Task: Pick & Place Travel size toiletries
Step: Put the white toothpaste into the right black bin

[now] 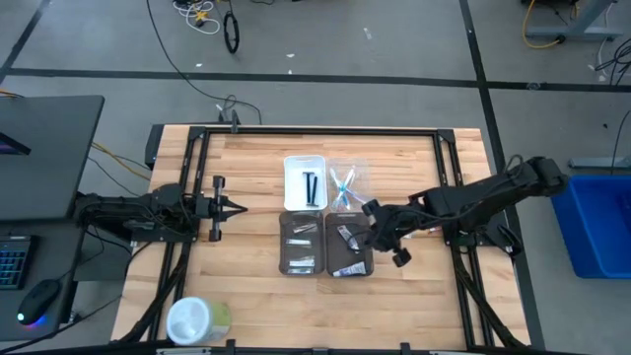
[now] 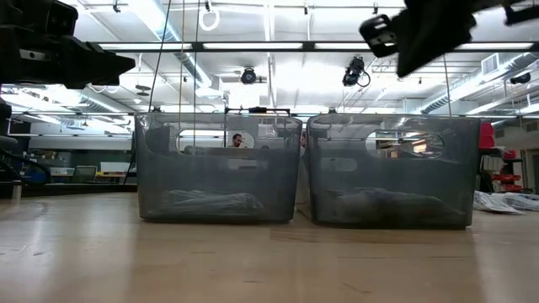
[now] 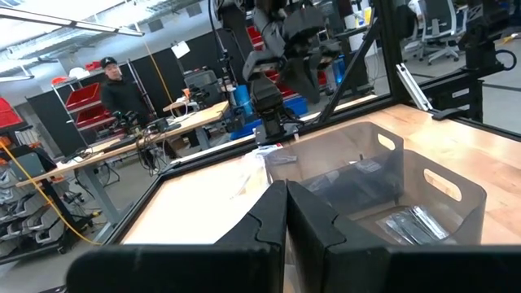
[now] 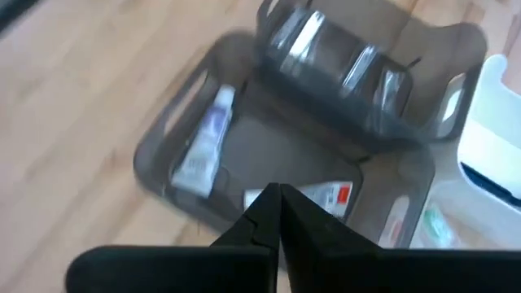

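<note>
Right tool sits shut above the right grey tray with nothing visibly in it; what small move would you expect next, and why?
Probably reopen and lower toward the tray. The right tool is shut, its tips meeting with nothing between them, above the right grey translucent tray, where a small white tube with blue marks and a white tube with red marks lie. The left tool waits shut at the table's left.

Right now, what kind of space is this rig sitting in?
Likely an industrial robotics lab or workshop: exposed ceiling ducts and hanging lights, red parts bins on shelving, workbenches with a person standing by, loose cables on the grey concrete floor.
</note>
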